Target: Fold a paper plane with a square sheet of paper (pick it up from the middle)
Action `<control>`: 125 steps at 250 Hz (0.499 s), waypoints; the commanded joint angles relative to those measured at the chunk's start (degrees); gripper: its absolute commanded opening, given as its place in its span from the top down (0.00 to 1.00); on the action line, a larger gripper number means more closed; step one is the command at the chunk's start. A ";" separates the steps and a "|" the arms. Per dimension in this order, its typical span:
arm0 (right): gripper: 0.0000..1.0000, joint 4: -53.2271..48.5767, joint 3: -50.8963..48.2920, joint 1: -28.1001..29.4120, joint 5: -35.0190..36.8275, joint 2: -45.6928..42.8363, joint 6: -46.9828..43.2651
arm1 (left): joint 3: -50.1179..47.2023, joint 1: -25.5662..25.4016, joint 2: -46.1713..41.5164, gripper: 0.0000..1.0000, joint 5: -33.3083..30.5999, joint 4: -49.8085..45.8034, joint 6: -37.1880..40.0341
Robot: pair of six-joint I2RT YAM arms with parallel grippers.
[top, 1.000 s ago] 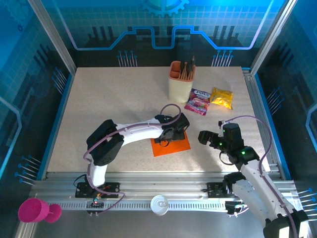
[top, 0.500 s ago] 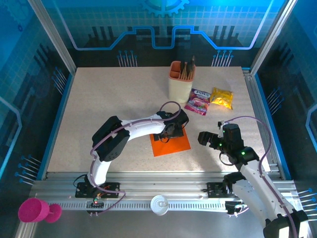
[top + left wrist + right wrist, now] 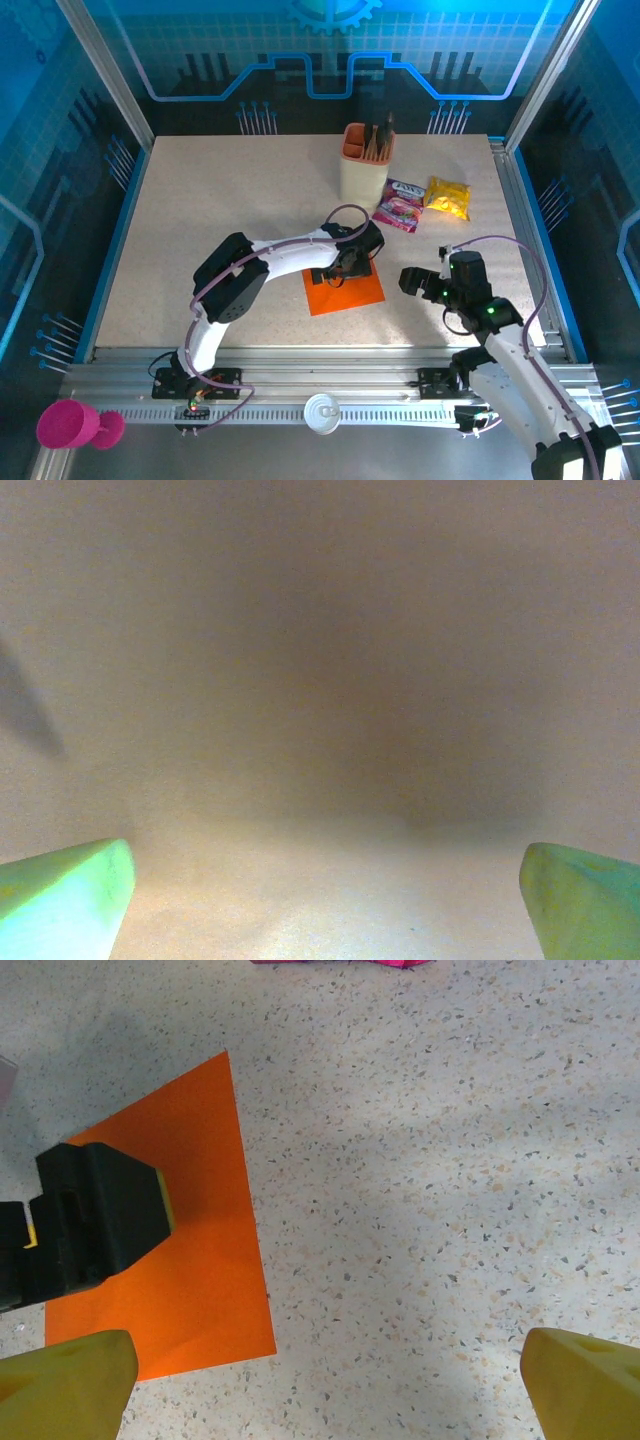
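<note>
We see left claw (image 3: pixel 342 270) spread wide, low over far part of square sheet of paper (image 3: pixel 352 294). Sheet lies flat, unfolded, mid counter (image 3: pixel 220 200). Over past second, left elbow swung forward and claw edged slightly toward sheet's far edge. Right claw (image 3: pixel 413 281) wide, empty, near sheet's right edge. We judge pickup just beginning; no fold yet.

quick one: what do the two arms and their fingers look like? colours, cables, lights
Both the left arm and the right arm have white links with black joint housings, and a lilac cable loops alongside each. Small green lights glow on the right arm's joints. The left fingers and right fingers are blunt yellow to yellow-green wedges.
</note>
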 commanded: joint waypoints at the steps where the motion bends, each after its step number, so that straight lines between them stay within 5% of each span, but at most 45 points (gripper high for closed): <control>1: 0.01 0.09 -1.28 0.59 0.10 -1.02 -0.94 | 1.86 0.21 1.63 0.00 0.04 -3.10 -1.57; 125: 0.01 -0.51 -1.59 0.54 0.85 -1.79 -0.76 | 0.38 0.31 3.15 0.00 0.80 -2.24 -1.66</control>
